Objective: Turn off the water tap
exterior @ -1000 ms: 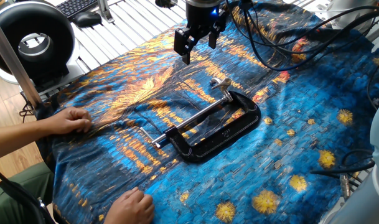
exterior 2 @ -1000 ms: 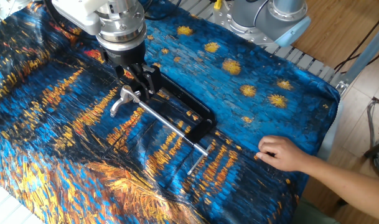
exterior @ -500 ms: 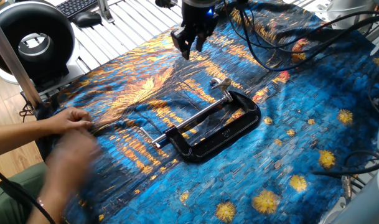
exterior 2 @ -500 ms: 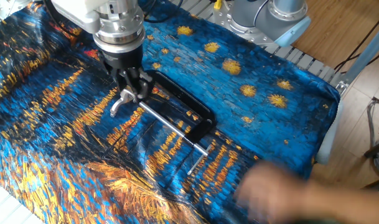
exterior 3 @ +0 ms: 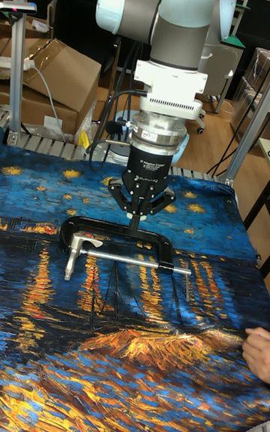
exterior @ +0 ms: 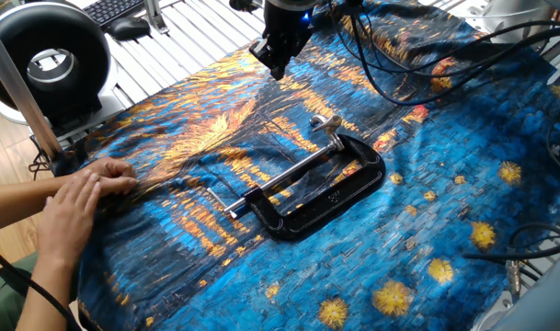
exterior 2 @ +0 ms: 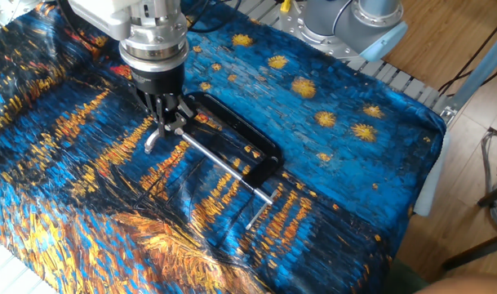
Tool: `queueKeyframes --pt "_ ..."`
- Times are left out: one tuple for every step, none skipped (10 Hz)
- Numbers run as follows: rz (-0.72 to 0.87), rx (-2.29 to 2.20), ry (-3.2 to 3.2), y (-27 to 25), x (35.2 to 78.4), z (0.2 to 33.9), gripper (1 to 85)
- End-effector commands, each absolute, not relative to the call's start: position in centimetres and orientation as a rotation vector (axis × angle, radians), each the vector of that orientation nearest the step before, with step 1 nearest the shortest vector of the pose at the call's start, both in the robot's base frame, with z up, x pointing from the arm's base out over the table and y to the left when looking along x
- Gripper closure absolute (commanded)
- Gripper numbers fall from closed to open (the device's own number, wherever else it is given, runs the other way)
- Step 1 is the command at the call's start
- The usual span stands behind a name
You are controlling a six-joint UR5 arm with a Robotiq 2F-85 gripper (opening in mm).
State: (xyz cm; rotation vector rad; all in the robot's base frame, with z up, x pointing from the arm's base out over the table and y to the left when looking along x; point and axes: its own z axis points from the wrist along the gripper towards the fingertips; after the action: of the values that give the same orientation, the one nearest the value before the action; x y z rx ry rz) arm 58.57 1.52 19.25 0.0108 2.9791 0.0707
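Observation:
The water tap [exterior: 325,126] is a small shiny silver lever at one end of a black C-clamp [exterior: 327,190] lying on the blue and orange painted cloth. A long silver rod [exterior: 284,177] runs from it through the clamp's frame. The same tap [exterior 2: 157,135] [exterior 3: 73,247] lies free in the other views. My gripper [exterior: 278,62] [exterior 2: 170,117] [exterior 3: 136,223] hangs above the tap end of the clamp. It points down, touches nothing, and its fingers are drawn together with nothing between them.
A person's two hands [exterior: 77,198] rest on the cloth's near left edge, and one hand [exterior 3: 259,353] shows at the lower right in the tall view. Black cables [exterior: 417,55] trail over the cloth behind the arm. A black round fan [exterior: 48,60] stands off the table's left corner.
The fingers, spread wide a second ago, have come together, and the gripper has shifted slightly sideways. The person's second hand has moved from the front edge to join the first.

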Motion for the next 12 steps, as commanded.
queueKeyframes --pt "0.125 0.044 2.963 2.3 58.9 19.5 84.3" --pt "0.125 0.041 2.963 2.3 58.9 19.5 84.3" --pt "0.115 0.031 2.968 2.2 58.8 19.5 84.3" --pt "0.125 0.017 2.965 2.4 58.9 19.5 84.3" --pt "0.148 0.023 2.958 2.8 59.0 19.6 84.3" --pt "0.142 0.027 2.967 2.7 58.8 19.5 84.3" --pt "0.149 0.028 2.964 2.8 58.9 19.5 84.3" --pt "0.179 0.06 2.964 3.2 58.9 19.6 84.3" --pt "0.138 0.085 2.983 2.5 58.4 19.4 84.3" --pt "0.159 0.118 3.01 2.8 57.7 19.4 84.3" --pt "0.168 0.123 3.022 3.0 57.4 19.3 84.3" --pt "0.17 0.111 3.026 3.0 57.3 19.3 84.3"
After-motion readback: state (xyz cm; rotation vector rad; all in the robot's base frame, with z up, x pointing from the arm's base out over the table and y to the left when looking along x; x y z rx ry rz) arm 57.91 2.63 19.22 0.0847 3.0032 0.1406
